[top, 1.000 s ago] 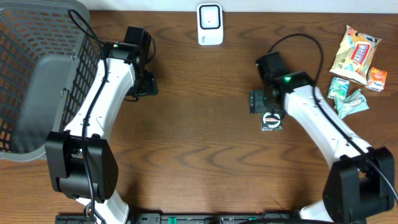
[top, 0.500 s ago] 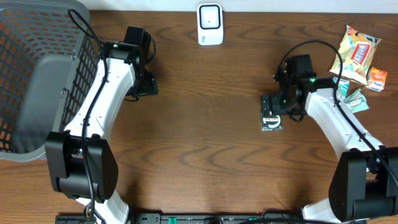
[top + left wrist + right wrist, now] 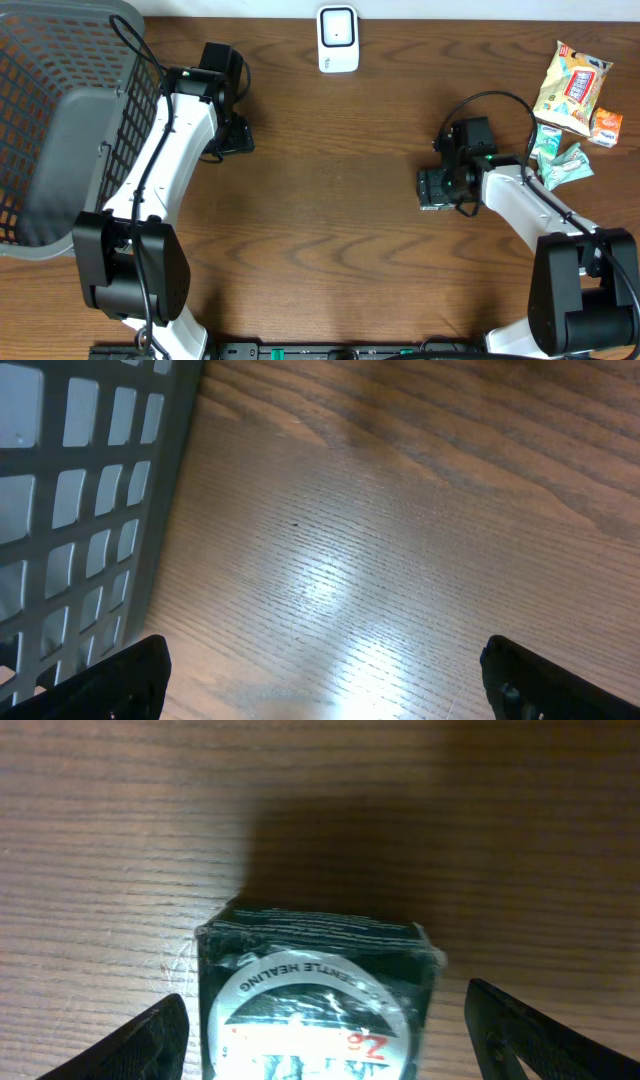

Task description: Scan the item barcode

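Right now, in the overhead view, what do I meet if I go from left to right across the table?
Basket, left gripper, scanner, right gripper over the box, snack packets.

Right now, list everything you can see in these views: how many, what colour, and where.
table: one, brown wood, under everything
basket: one, grey mesh, far left
scanner: one, white, top centre
small box: one, dark green with a round white label, flat on the table, right of centre
snack bag: one, yellow and orange, top right
small packet: one, orange, beside the snack bag
pale green packets: two, just below the snack bag
left arm: one, white and black, beside the basket
right arm: one, white and black, right side
left hand: one, black, open, empty, over bare wood
right hand: one, black, open, astride the small box
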